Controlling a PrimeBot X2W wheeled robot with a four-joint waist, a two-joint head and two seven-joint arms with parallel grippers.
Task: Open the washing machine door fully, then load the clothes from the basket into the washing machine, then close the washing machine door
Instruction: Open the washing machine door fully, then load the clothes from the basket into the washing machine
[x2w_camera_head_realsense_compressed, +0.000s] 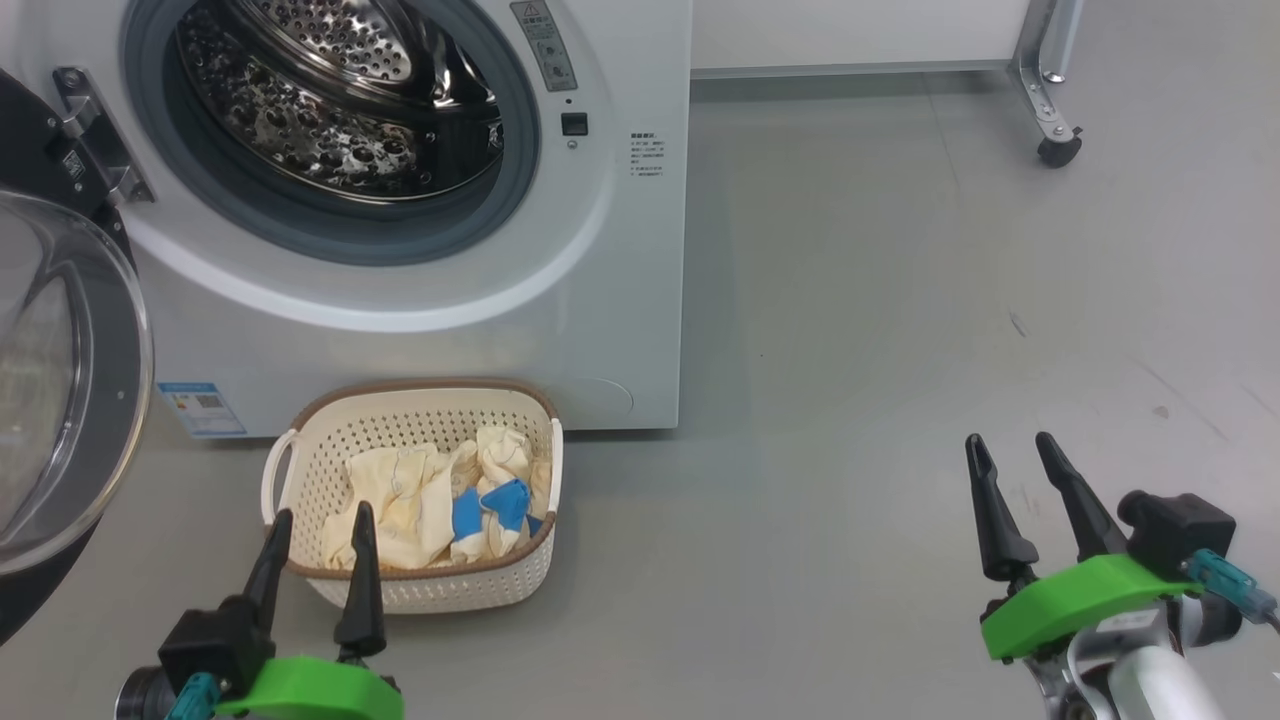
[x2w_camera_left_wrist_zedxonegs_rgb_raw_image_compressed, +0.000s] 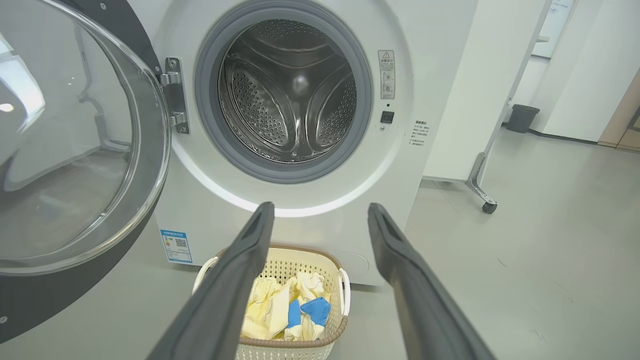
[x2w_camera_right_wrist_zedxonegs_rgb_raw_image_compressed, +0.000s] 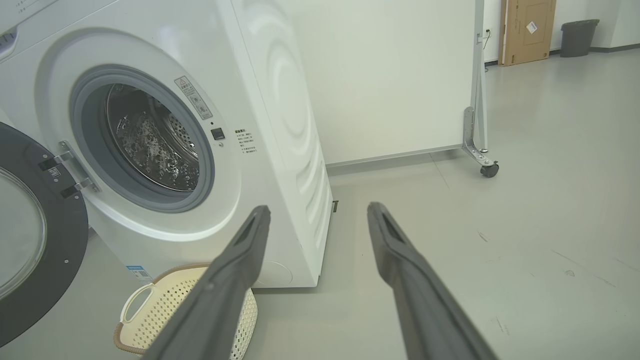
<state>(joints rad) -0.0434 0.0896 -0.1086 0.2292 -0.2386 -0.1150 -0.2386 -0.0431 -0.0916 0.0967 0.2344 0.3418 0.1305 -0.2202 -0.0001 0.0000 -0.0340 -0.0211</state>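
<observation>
A: Clothes, where?
B: In the basket, a cream heap with blue patches, bunched toward its middle and right. The basket sits on the floor just in front of the washing machine, below the drum mouth.
A: Door?
B: The washing machine door is swung out to the left on its hinge and the mouth is clear. The drum looks empty. I'd call opening done, so the step in hand is the first grab.
A: Grippers?
B: The left gripper has its fingers spread with nothing between them. It's at the basket's near left rim and aimed past the heap at the washer front. I can't tell its height over the rim. The right gripper is also spread and empty, well apart over bare floor on the right.
A: How to do it well?
B: Probably the left arm's job. Tilt down and shift right over the heap. Go in with fingers wide, sink into a thick fold by the blue patch, and pinch a bunch rather than one layer. Keep the tips off the perforated wall, because the basket looks light and could slide or tip. Lift until the fabric clears the brown rim, then carry it up to the mouth, staying clear of the door glass. A dangling end may snag on the grey seal.
</observation>
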